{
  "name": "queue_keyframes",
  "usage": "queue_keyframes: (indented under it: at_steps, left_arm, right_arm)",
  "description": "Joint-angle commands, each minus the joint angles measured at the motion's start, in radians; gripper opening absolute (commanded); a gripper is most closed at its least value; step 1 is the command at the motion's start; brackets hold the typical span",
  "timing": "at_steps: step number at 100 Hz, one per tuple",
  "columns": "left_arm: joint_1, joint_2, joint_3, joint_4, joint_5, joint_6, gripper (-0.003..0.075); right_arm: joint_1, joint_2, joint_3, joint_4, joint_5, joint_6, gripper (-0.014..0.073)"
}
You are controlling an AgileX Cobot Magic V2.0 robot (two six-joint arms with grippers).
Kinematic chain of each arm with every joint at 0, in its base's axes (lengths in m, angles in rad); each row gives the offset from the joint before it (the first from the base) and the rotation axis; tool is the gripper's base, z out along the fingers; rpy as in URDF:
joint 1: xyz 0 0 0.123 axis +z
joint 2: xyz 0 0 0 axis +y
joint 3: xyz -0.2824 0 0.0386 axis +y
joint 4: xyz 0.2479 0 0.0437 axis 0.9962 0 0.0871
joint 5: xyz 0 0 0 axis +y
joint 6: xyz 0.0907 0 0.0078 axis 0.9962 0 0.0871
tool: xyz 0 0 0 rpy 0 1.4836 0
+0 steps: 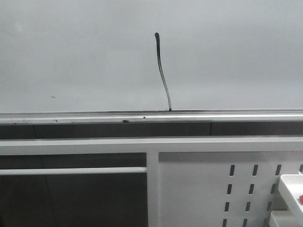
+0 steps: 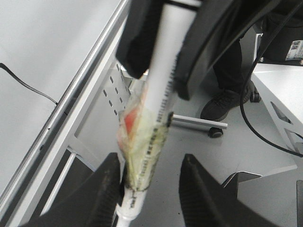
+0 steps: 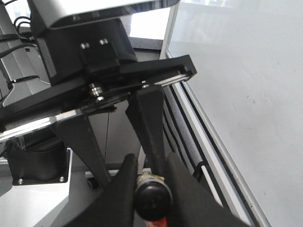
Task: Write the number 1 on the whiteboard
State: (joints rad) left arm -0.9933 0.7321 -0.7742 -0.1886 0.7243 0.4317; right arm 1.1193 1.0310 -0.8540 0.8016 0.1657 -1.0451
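The number 1 (image 1: pixel 162 71) is on the whiteboard (image 1: pixel 71 52), a thin black stroke that curves slightly from a thicker blob at its top down to the silver rail (image 1: pixel 71 117) along the board's lower edge. Below the rail, to the right, sits a white slotted panel (image 1: pixel 203 189). In the left wrist view the left end effector (image 2: pixel 150 189) is open around a white marker (image 2: pixel 163 61) wrapped in yellowish tape, the marker lying against one finger with a gap to the other. In the right wrist view the right end effector (image 3: pixel 150 175) is pinching a dark round cap (image 3: pixel 152 197) between its fingers
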Motion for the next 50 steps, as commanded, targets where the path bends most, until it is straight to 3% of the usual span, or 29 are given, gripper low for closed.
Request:
queue_keyframes:
  at_steps: [1,30,50]
  left_arm:
    - [-0.004,0.003,-0.038,-0.021,-0.056,0.003,0.0206]
    - [-0.004,0.003,-0.038,-0.021,-0.056,0.001,-0.0018]
    - [-0.004,0.003,-0.038,-0.022,-0.048,0.001,-0.002]
  right_arm:
    - [0.0,-0.016,-0.037,0.001,-0.047,-0.008,-0.0077]
    - [0.0,-0.016,-0.037,0.001,-0.025,-0.008,-0.0077]
    - [0.0,-0.016,-0.037,0.001,-0.025,-0.008,-0.0077]
